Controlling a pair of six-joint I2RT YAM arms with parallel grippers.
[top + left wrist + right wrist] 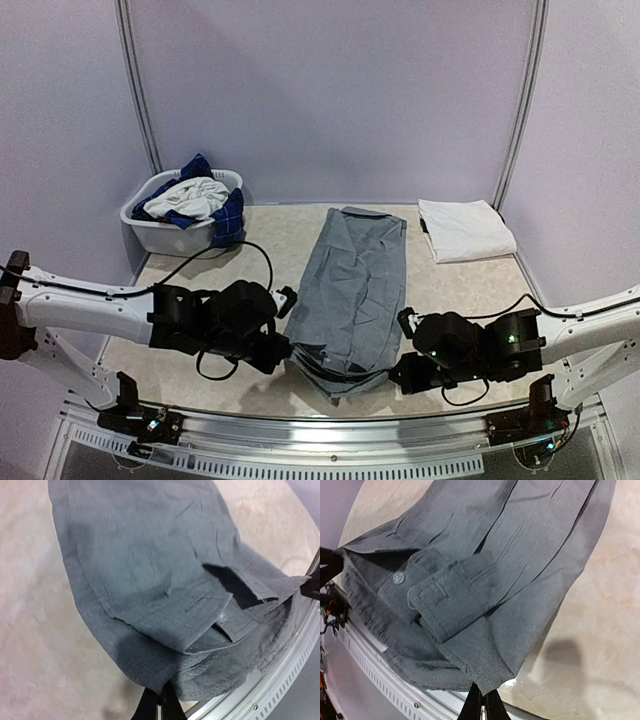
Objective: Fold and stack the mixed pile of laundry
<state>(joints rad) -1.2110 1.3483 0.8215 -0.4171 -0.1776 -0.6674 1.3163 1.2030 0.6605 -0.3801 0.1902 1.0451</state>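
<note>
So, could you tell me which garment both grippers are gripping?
The grey button shirt spread centrally, pinched at its near corners; the folded white garment lies apart.

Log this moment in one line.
left pincer: shut on grey shirt | right pincer: shut on grey shirt | phase: near edge gripped

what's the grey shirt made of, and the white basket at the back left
The grey shirt looks like thin woven cloth, matte; fine weave, soft creases and a stitched buttoned cuff show close up. The basket is probably moulded plastic, white, smooth, faintly glossy; its oval wall holds a rigid shape.
</note>
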